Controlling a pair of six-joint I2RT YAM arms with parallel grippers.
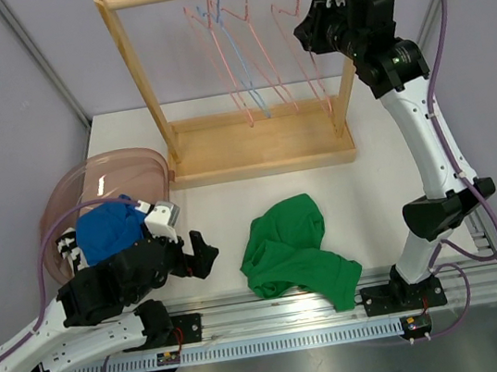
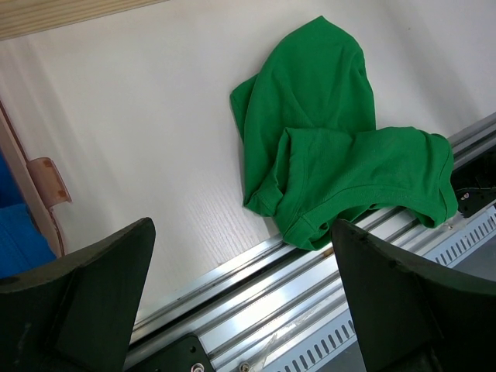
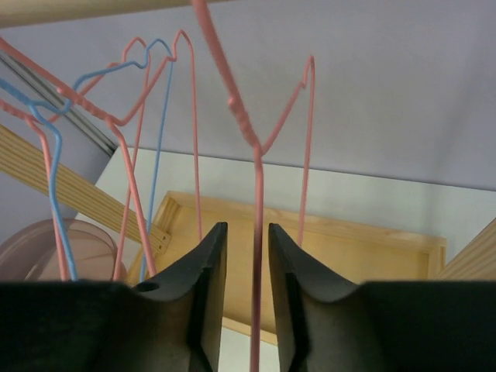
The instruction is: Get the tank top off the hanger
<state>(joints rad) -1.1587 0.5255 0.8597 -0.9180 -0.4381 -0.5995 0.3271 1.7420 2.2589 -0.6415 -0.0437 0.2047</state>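
Note:
The green tank top lies crumpled on the white table, off any hanger; in the left wrist view its hem hangs over the front rail. My left gripper is low at the table's front left, open wide and empty, with the top to its right. My right gripper is up at the rack. Its jaws stand narrowly apart on either side of the wire of the rightmost pink hanger, with a gap on both sides. That hanger is bare.
A wooden rack stands at the back with several bare pink hangers and a blue one. A pink translucent basket at the left holds a blue garment. A metal rail runs along the front edge.

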